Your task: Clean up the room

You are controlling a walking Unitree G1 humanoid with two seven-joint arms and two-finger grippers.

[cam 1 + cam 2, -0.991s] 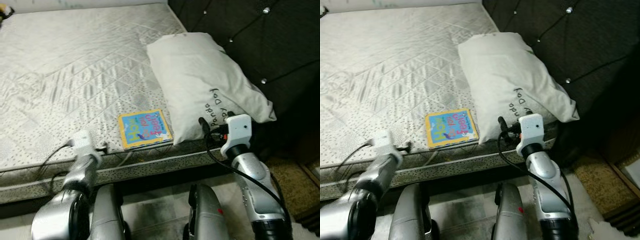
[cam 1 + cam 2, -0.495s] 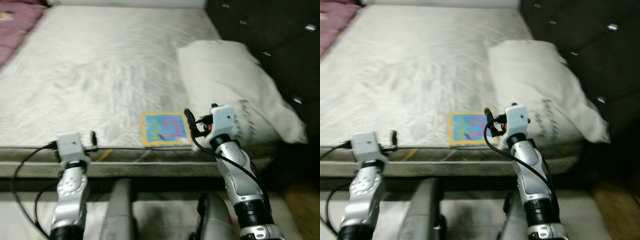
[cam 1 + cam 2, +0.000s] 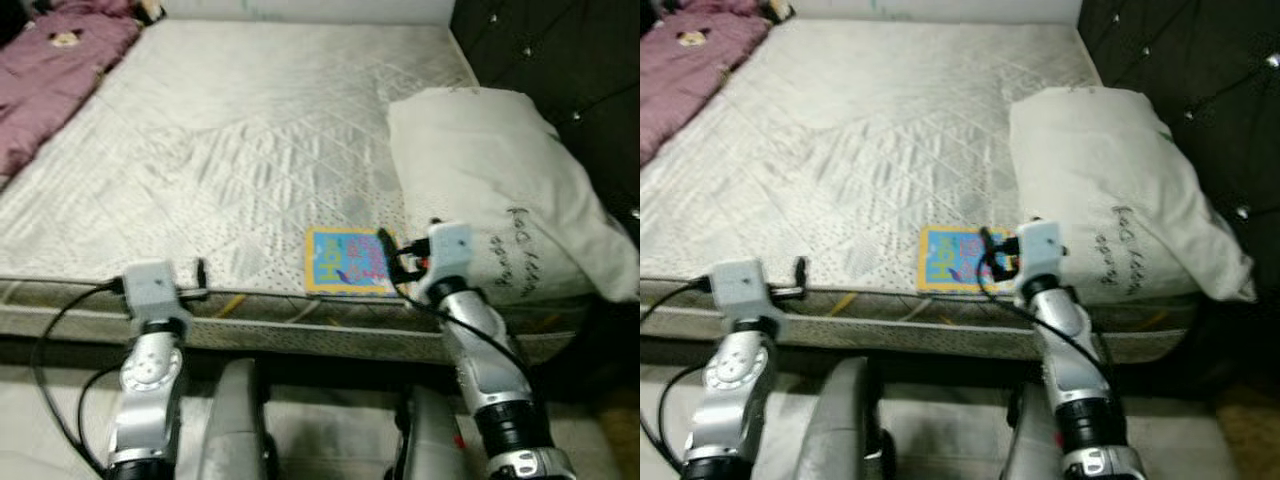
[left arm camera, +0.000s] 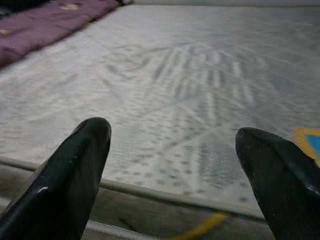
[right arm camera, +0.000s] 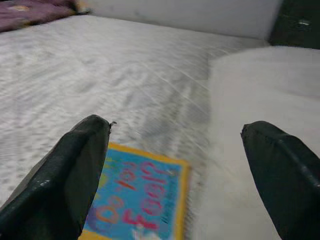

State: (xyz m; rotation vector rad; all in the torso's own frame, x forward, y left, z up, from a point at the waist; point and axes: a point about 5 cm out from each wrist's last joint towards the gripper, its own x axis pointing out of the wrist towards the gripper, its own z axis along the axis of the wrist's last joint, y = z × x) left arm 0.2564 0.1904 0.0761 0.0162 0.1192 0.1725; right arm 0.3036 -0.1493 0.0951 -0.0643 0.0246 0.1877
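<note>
A thin book (image 3: 343, 262) with a yellow border and a blue cover lies flat on the bare mattress (image 3: 250, 130), close to its front edge and just left of a white pillow (image 3: 500, 190). My right gripper (image 3: 392, 256) is open and hovers low at the book's right edge, between book and pillow. In the right wrist view the book (image 5: 140, 200) lies below the spread fingers, with the pillow (image 5: 250, 125) beside it. My left gripper (image 3: 201, 272) is open at the mattress's front edge, left of the book and holding nothing. The left wrist view catches a corner of the book (image 4: 307, 137).
A purple garment (image 3: 50, 70) lies on the far left of the mattress. A dark tufted headboard (image 3: 560, 50) rises behind the pillow on the right. The bed frame's edge (image 3: 300, 335) runs across in front of my legs.
The camera swung left, bringing the purple garment into view. My left arm stayed at the mattress edge. My right gripper went from the pillow's front to the book's right edge.
</note>
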